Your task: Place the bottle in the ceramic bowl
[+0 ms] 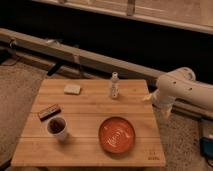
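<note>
Wooden slatted table took up most of the view and stood on speckled floor. The white robot arm sat off the table's right edge. The gripper was at the arm's end, just beside that edge near the far-right corner, one finger over the tabletop's edge. Gripper apart or together: apart. The ceramic bowl, orange-red with a pale swirl at its centre, sat flat near the front edge, right of centre. The white mug, dark inside, stood front-left, left of the bowl and apart from it. The bottle stood upright on the table near the far edge, straight behind the bowl and well apart from it. It was left of the gripper and not touching it. A dark bar lay just behind the mug. A pale block lay far-left, well left of the bottle.
</note>
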